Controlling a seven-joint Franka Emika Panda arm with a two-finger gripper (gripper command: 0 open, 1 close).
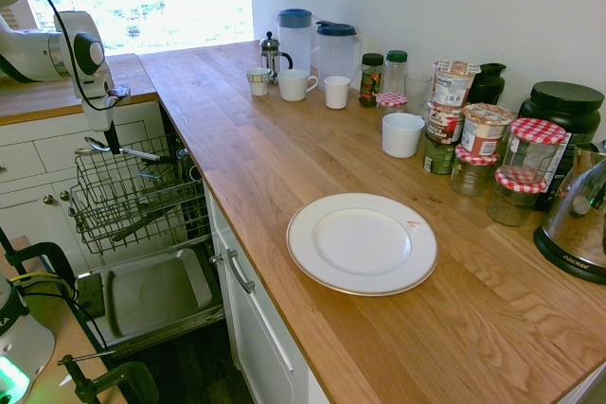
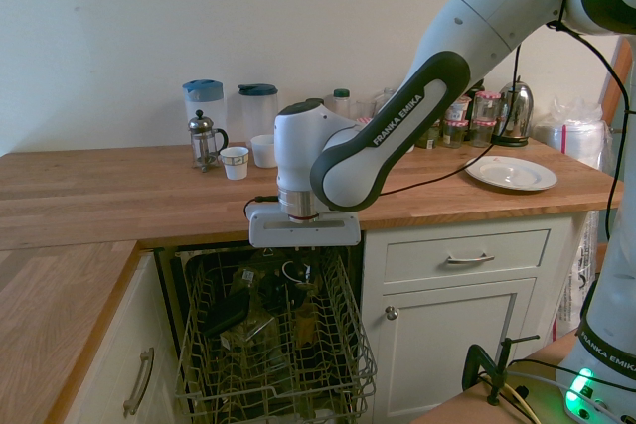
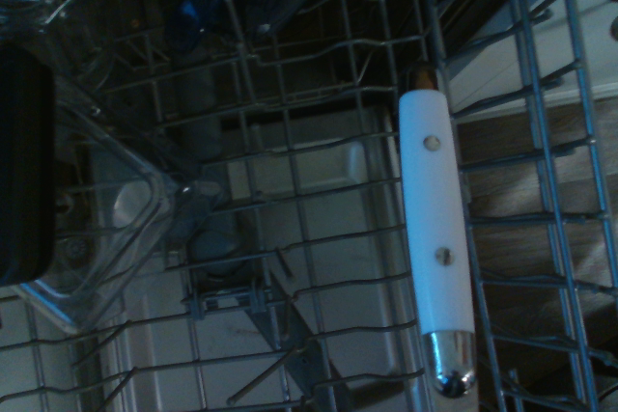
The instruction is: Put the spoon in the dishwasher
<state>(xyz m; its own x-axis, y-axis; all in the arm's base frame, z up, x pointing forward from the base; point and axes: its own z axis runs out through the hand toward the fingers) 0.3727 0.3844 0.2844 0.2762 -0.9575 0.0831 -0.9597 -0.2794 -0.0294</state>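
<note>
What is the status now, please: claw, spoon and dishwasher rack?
Claw shut on spoon, held level above dishwasher rack. Spoon not yet released. Rack already holds a clear container and dark items; open wire beneath the spoon's handle.

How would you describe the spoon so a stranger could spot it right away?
Find the open dishwasher under the wooden counter. Above its wire rack hangs the white arm's gripper. The spoon lies level in its shut jaws: shiny silver bowl, pale white handle with two rivets.
</note>
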